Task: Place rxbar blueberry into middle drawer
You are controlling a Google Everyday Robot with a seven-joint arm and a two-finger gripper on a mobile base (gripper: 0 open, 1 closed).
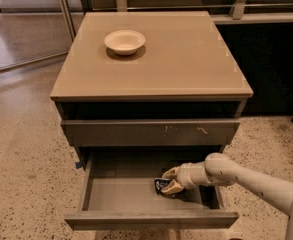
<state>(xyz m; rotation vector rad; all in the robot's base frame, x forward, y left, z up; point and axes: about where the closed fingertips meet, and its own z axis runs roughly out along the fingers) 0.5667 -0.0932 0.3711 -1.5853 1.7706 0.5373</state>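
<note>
Black-wrapped rxbar blueberry (160, 185) is pinched between the fingers (172, 187) of the gripper (170, 180), down in the open middle drawer (121, 194), below the middle of the worktop's (186, 59) front edge.

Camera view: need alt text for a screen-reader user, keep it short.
The gripper, reaching in from the right, holds the rxbar blueberry low inside the open middle drawer, toward its right side. Above it is a closed drawer front with pale scratches, and a cream bowl sits on the cabinet top.
</note>
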